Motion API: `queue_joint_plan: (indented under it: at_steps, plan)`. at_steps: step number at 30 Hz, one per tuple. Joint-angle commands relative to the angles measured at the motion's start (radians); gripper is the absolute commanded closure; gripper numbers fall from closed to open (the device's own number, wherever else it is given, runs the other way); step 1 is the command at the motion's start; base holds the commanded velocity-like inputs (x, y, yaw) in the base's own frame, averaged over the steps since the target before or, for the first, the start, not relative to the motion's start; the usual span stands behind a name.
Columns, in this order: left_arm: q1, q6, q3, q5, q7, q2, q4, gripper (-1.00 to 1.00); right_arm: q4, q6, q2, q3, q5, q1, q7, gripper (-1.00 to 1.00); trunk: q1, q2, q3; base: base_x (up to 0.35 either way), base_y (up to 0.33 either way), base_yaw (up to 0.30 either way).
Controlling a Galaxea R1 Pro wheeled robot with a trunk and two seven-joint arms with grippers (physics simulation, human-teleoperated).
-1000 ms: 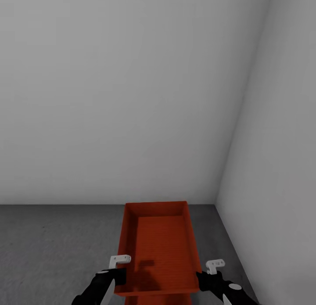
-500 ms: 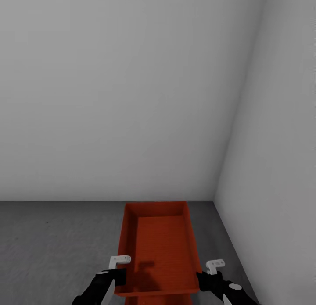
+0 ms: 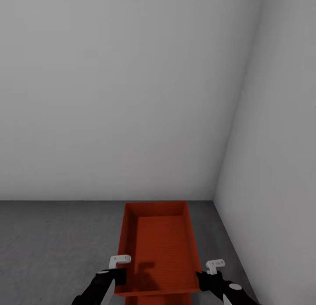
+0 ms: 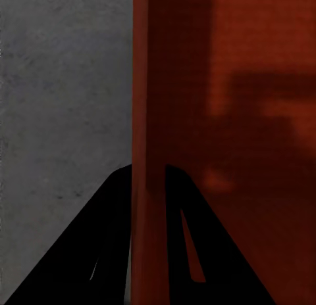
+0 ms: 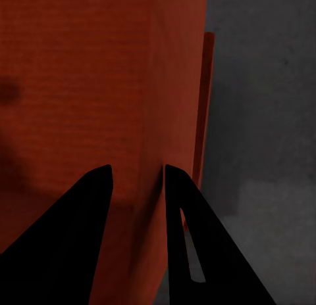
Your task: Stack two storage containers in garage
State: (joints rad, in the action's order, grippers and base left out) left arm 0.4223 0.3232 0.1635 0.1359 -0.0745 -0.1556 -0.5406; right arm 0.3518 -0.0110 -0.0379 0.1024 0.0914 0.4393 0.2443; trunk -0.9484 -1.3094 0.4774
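The head camera looks down from high above both grippers, toward the corner of 2 grey walls [image 3: 131,98]. Each wrist camera sits very close behind its fingers. All 3 share the orange-red container [image 3: 160,245] [image 4: 217,121] [image 5: 92,94].

Bare garage corner, plain pale grey back wall [image 3: 123,98] meeting a matching side wall [image 3: 281,164] to its right, dark grey speckled concrete floor [image 3: 52,239] along the back wall's foot, soft even light, no sharp shadows

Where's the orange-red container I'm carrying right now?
Head view: orange-red open container sits bottom centre, between left gripper and right gripper, above grey concrete floor near the corner.
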Motion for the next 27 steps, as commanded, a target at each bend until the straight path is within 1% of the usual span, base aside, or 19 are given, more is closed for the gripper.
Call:
queue_joint_plan:
  at_steps: [1, 6, 12, 14, 27]
  plan:
    - [0.001, -0.041, 0.021, -0.018, -0.002, -0.002, -0.013, 1.00, -0.002, -0.001, 0.012, 0.018, 0.009, -0.001, 0.018, 1.00, 0.000, -0.001, 0.001, 0.000, 0.000, 0.000]
    - [0.001, -0.041, 0.021, -0.018, -0.002, -0.002, -0.014, 1.00, -0.002, -0.001, 0.012, 0.016, 0.013, -0.001, 0.018, 1.00, 0.000, -0.001, 0.001, -0.018, 0.000, 0.000]
    - [0.001, -0.041, 0.021, -0.018, -0.002, -0.001, -0.014, 1.00, -0.002, -0.001, 0.012, 0.016, 0.014, -0.001, 0.018, 1.00, 0.000, -0.001, 0.001, -0.250, 0.000, 0.000]
    - [0.001, -0.041, 0.021, -0.018, -0.002, -0.002, -0.014, 1.00, -0.002, -0.001, 0.012, 0.016, 0.014, -0.001, 0.018, 1.00, 0.000, -0.001, 0.001, -0.122, 0.000, 0.000]
    - [0.001, -0.041, 0.021, -0.018, 0.001, -0.002, -0.014, 1.00, -0.002, -0.001, 0.012, 0.017, 0.011, -0.001, 0.018, 1.00, 0.000, -0.001, 0.001, -0.012, 0.000, 0.000]
